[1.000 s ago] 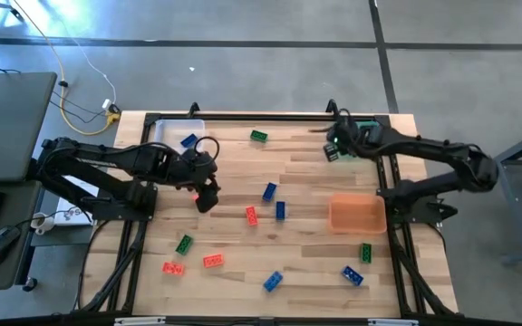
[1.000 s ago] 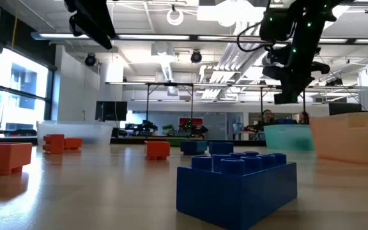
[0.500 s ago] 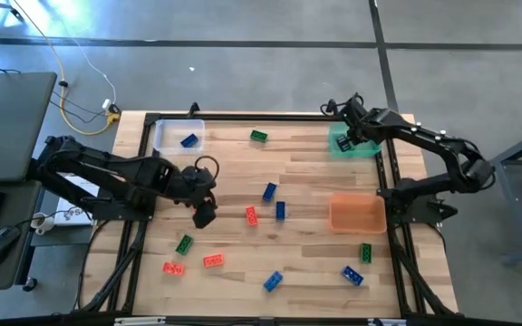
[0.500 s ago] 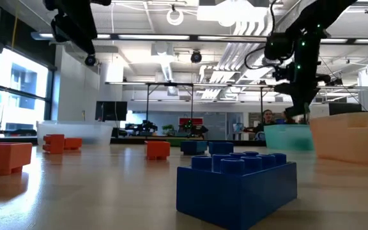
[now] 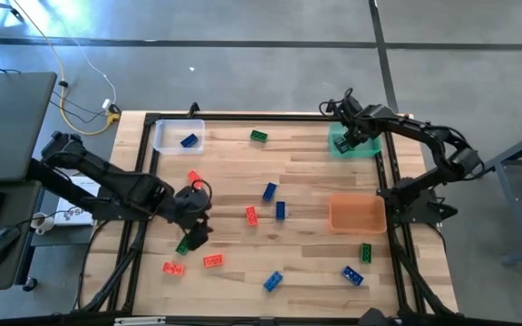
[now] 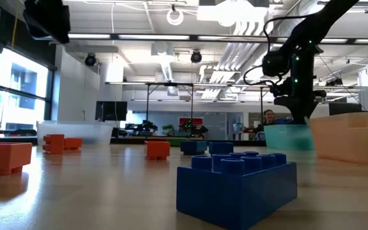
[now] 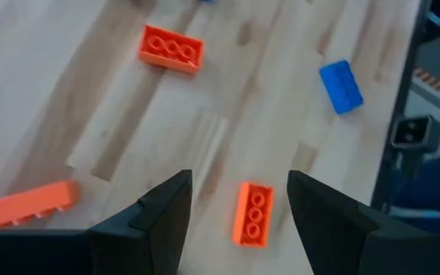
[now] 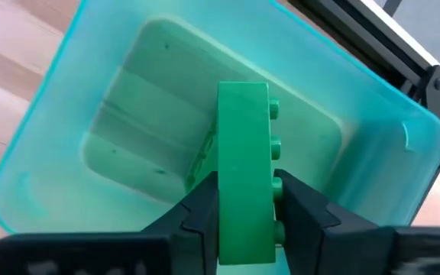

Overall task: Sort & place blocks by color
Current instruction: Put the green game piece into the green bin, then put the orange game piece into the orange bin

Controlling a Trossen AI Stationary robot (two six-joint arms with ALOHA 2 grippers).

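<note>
Small studded blocks lie scattered flat on the wooden table: red ones (image 5: 251,215) (image 5: 212,261) (image 5: 194,177), blue ones (image 5: 269,191) (image 5: 273,281) and green ones (image 5: 258,136) (image 5: 366,252). My left gripper (image 5: 194,232) (image 7: 239,183) hovers open above the table beside a green block (image 5: 184,243). In its wrist view a red block (image 7: 252,214) lies on the wood below the gap between its fingers. My right gripper (image 5: 345,138) (image 8: 247,202) is shut on a green block (image 8: 243,153) over the green bin (image 5: 359,145) (image 8: 128,160). My right gripper pinches the green block between its two fingers, one on the smooth underside (image 8: 231,221) and one on the studded top. The fingers come from above, pointing down, and lie along the block's length. The block is lifted clear, on edge above the green bin's floor.
A clear bin (image 5: 172,136) with one blue block (image 5: 188,140) inside stands at the far left corner. An orange bin (image 5: 357,214) sits at the right edge. More blocks lie near the near edge, a red one (image 5: 172,268) and a blue one (image 5: 352,274). A black frame rims the table.
My left gripper has moved toward the near edge and slightly left, and a red block now shows on the wood where it was. My right gripper has moved toward the far right corner over the green bin and has come lower, keeping the green block.
</note>
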